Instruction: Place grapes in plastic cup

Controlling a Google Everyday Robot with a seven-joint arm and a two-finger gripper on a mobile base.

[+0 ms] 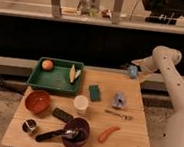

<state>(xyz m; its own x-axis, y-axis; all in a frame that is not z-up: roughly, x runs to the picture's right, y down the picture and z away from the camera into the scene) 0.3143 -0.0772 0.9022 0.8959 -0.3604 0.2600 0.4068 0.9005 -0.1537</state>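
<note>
The pincer (134, 69) of the white robot arm (170, 80) holds nothing; the small light-blue smooth plastic cup (132, 71) is rolling loose at the far right corner of the light wooden counter (122, 142). On the counter, well apart from it, stand a taller white cup (80, 105), a green rectangular tray (57, 79) and a red-brown bowl (37, 101).

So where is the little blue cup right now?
The little blue cup is rolling loose at the table's far right corner, behind the crumpled blue-grey thing.
</note>
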